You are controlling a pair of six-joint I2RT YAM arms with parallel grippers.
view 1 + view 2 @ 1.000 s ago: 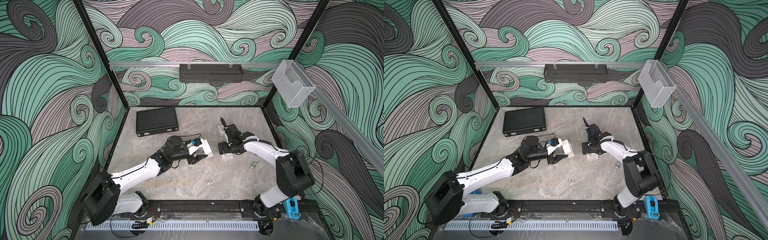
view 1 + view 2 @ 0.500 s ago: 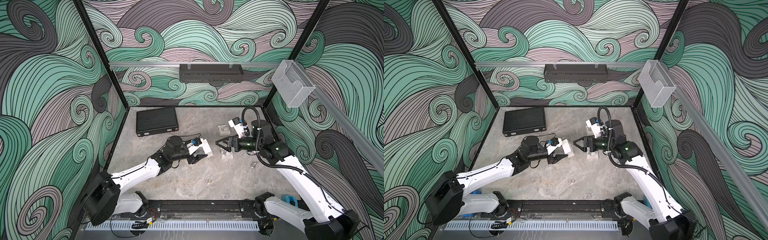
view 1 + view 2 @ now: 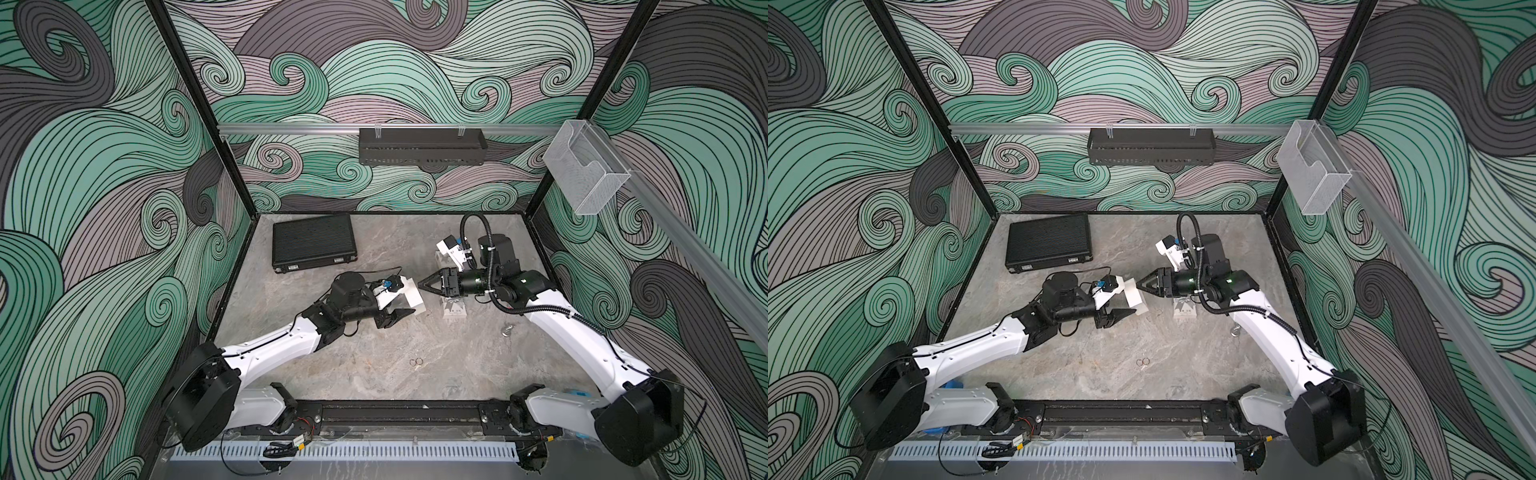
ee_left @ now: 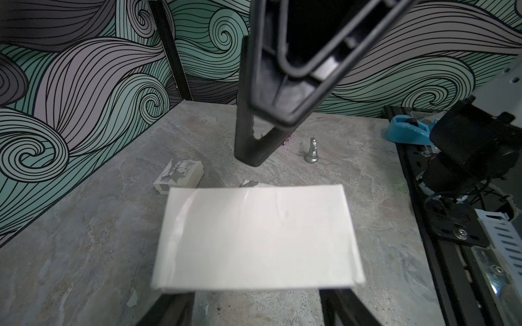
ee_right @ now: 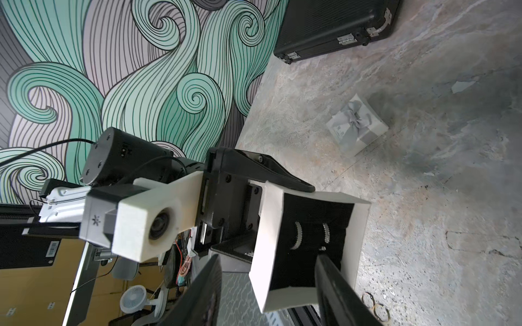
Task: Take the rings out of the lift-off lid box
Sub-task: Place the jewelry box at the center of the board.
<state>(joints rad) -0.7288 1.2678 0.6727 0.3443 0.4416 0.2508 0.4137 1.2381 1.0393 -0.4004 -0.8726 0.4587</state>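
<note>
Right wrist: left hand (image 5: 265, 217) clamps box (image 5: 357, 242); right hand (image 5: 267, 256) spread; rings (image 5: 298, 235) half-sunk in black lining (image 5: 310, 214).

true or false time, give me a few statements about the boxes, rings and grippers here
1. The left gripper holds the white box. True.
2. The black case is open. False: it is shut.
3. Two loose rings lie on the table. True.
4. The right gripper grips the bow-topped box. False: that box lies on the table, apart from it.
5. The white box is empty. False: sparkly rings sit in its black lining.
</note>
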